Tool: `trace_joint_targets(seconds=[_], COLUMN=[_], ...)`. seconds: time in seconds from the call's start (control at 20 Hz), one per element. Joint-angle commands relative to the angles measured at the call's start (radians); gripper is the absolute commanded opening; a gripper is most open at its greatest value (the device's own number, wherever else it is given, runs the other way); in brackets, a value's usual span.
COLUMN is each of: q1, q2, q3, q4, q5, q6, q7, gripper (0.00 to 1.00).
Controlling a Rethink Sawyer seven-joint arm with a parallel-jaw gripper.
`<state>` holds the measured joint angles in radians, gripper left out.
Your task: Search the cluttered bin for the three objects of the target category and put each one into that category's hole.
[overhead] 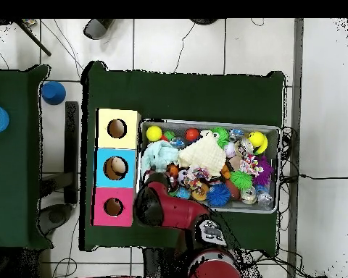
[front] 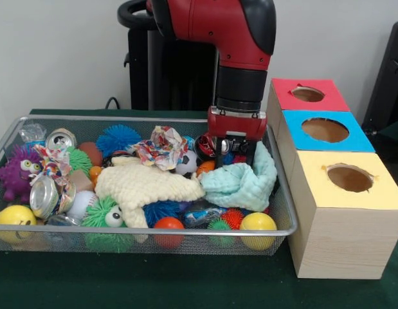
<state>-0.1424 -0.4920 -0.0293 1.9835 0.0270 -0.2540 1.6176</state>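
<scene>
Right, the bin (front: 285, 212) is a shallow wire-mesh basket w/ a thick metal rim, packed nearly edge to edge. On top: a cream waffle-weave cloth (front: 147, 188) spread flat mid-bin, and a mint waffle cloth (front: 245, 181) bunched into a soft mound at the end nearest the boxes. Round them are spiky rubber balls: a purple one with googly eyes (front: 18, 172), a blue one (front: 118, 138), a green one with an eye (front: 103, 215). Also smooth yellow balls (front: 258, 223), an orange ball (front: 168, 225), crushed shiny cans (front: 44, 196), crumpled printed paper (front: 161, 147) and a small soccer ball (front: 186, 162).

No furry plush animal can be made out in either view; whether one lies under the cloths can't be told.

The gripper (front: 229, 151) sits low in the bin, just behind the mint cloth, close to the rim on the box side. Its tips are lost among the clutter, but the claw is open wide; can't tell if it's holding anything. In the overhead view the arm covers it too.

Room is tight: little bare mesh shows anywhere.

Beside the bin stand three pale wood boxes, touching in a row, tops red (front: 308, 95), blue (front: 325, 131) and yellow (front: 348, 179), each w/ a round hole. The dark green table (front: 186, 283) lies bare in front.
</scene>
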Motion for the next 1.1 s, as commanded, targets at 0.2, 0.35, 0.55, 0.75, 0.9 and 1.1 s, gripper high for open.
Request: trace_joint_targets(seconds=[0.2, 0.35, 0.55, 0.75, 0.9, 1.1], q1=[-0.011, -0.017, -0.034, -0.031, -0.026, -0.034], q2=[0.119, 0.124, 0.142, 0.168, 0.194, 0.206], q3=[0.086, 0.095, 0.113, 0.114, 0.113, 0.119], q4=[0.144, 0.153, 0.155, 0.141, 0.118, 0.094], q5=[-0.053, -0.058, -0.062, -0.045, -0.037, -0.034], q6=[0.059, 0.043, 0.035, 0.023, -0.042, -0.062], q7=[0.198, 0.204, 0.212, 0.223, 0.245, 0.241], gripper=[1.0, 1.0, 1.0, 1.0, 1.0, 1.0])
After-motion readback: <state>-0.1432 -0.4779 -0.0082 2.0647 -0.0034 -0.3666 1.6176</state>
